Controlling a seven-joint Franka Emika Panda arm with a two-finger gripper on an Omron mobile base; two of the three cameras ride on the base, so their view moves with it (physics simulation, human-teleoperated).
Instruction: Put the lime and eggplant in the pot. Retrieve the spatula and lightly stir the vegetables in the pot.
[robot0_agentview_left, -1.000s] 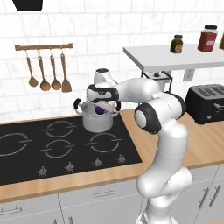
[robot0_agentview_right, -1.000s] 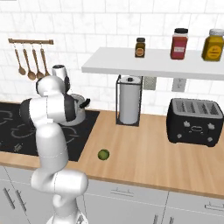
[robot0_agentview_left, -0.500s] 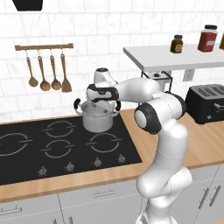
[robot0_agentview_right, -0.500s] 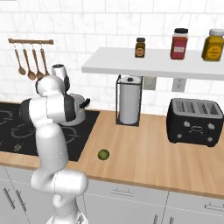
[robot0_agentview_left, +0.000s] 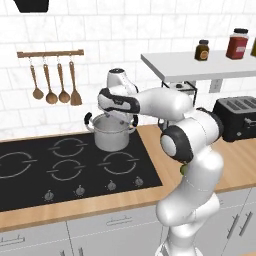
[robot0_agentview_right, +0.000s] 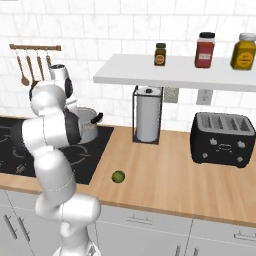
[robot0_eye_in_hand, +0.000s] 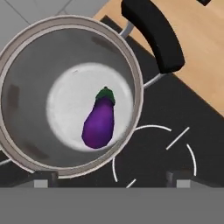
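The eggplant (robot0_eye_in_hand: 99, 121) now lies loose on the floor of the pot (robot0_eye_in_hand: 26, 52), where a second ago I had it pinched above the rim: it has dropped out of my gripper (robot0_eye_in_hand: 109, 181), whose jaws have spread wide apart and hold nothing, the two dark tips standing at the bottom of the hand view with only the cooktop (robot0_eye_in_hand: 175, 118) and pot rim between them. That, I judge, closes the first half of the loading step; the lime (robot0_agentview_right: 118, 176) is not yet in, sitting alone on the wooden counter (robot0_agentview_right: 165, 165) at lower centre of the right base view, just off the cooktop's right edge and well apart from the pot. The eggplant looks small for the pot (plenty of room left for the lime): deep glossy purple, plump at the lower end, tapering to a green cap that points toward the top of the hand view, lying just right of centre on the pale steel base and, as far as I can tell, clear of the wall. The pot itself sits in the middle of the left base view on a rear burner, one black handle showing at the upper right of the hand view. My gripper (robot0_agentview_left: 116, 111) hangs directly over it. The hanging utensils (robot0_agentview_left: 55, 80) are at upper left; the spatula is the rightmost in the left base view.
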